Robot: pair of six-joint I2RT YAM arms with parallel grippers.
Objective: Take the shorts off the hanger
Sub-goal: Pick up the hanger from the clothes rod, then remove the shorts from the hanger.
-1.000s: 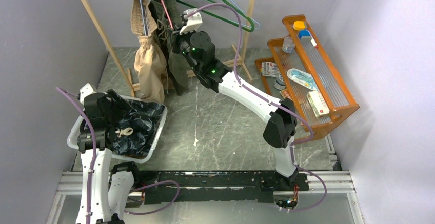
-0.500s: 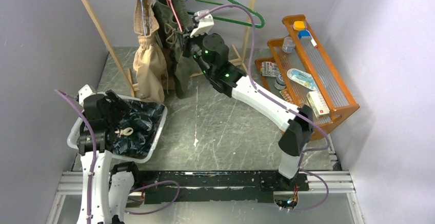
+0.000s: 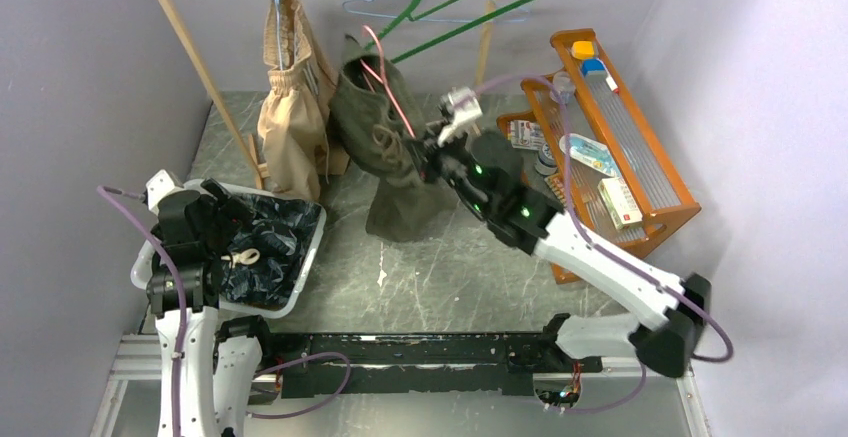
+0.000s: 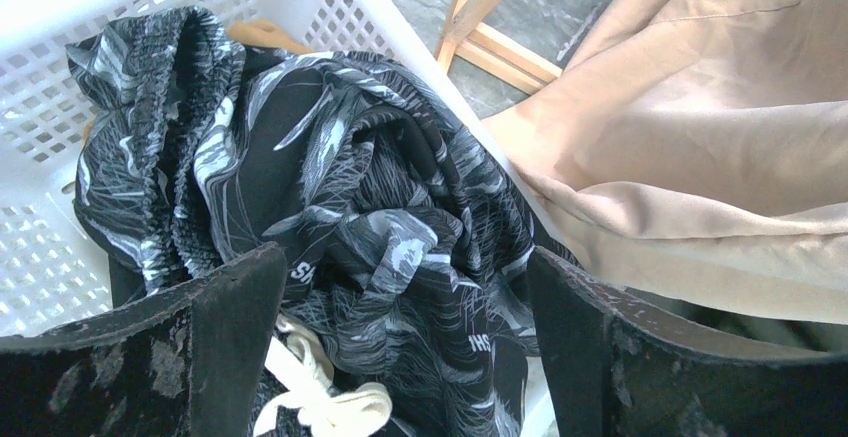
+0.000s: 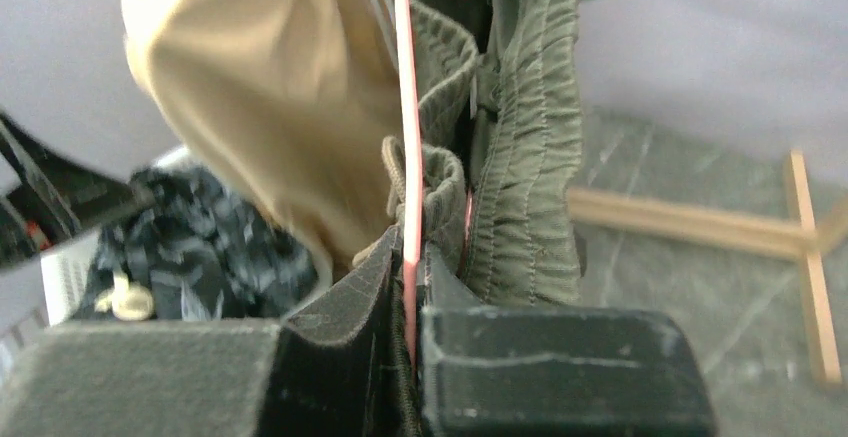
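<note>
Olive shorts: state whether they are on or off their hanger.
On. The hanger wire runs inside the waistband of the olive shorts; the right tool is shut on that wire.

The olive green shorts [image 3: 385, 147] hang limp on a pink hanger [image 3: 383, 75], its wire pinched between the right fingers [image 5: 550, 377]. The light beige shorts [image 3: 290, 117] hang just left of these fingers. The dark patterned shorts [image 4: 380, 217] lie crumpled just beyond the left fingers [image 4: 220, 327].

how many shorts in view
3: beige pair hanging on the rack, olive pair on the pink hanger, black patterned pair in the white basket. A tan scrap beneath may be a fourth.
</note>
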